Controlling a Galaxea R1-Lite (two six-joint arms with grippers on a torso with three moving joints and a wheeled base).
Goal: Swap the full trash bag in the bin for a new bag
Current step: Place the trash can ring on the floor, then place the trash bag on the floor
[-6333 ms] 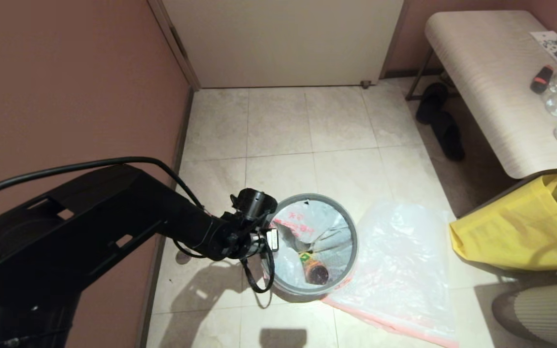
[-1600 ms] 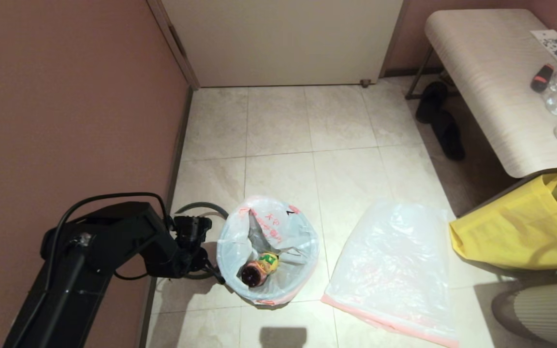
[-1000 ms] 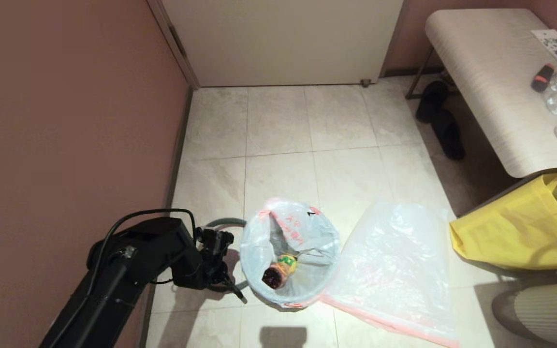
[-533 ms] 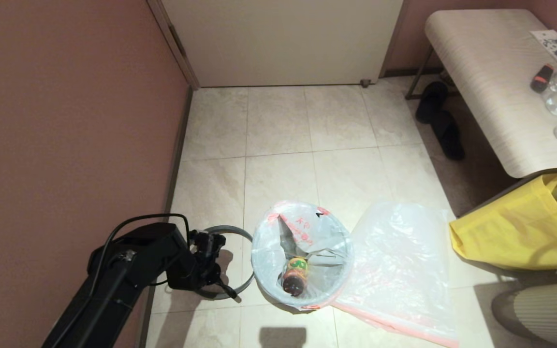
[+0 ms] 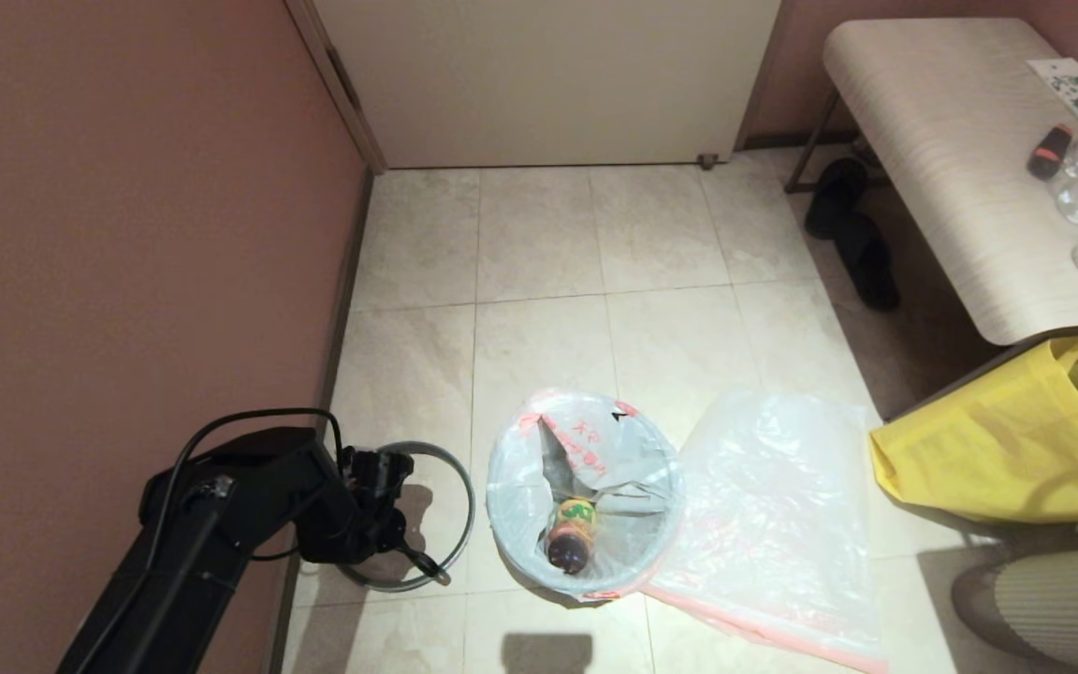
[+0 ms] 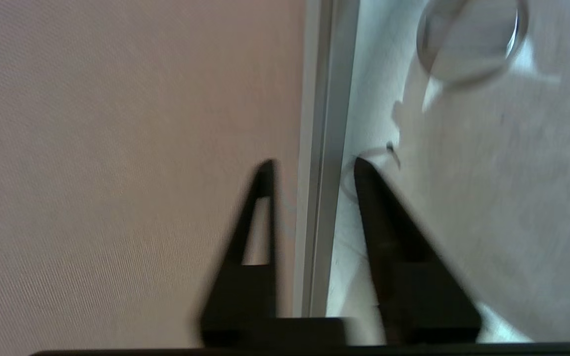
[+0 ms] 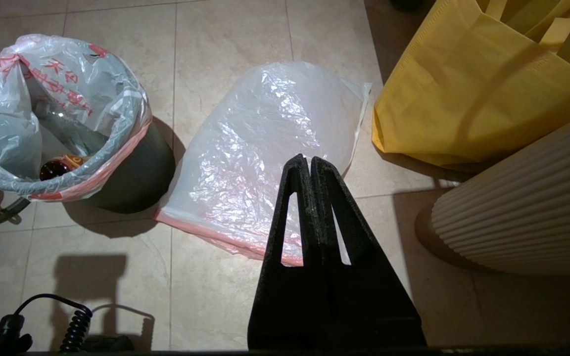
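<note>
Head view: one bin [image 5: 633,567] stands on the floor, lined with one full trash bag [image 5: 586,449], white with red print, a bottle inside. One new bag [image 5: 773,524] lies flat just beside it. One grey ring [image 5: 462,510] lies near the left claw [image 5: 427,565].

Left wrist view: left claw released, holding nothing.

Right wrist view: right claw [image 7: 309,165] clenched, empty, above the new bag.

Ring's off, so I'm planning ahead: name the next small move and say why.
Probably swing the left gripper across to the mouth of the printed translucent white trash bag: its fingers are open and empty, the grey plastic ring lies on the floor, and the bag is still in the round black bin.
</note>
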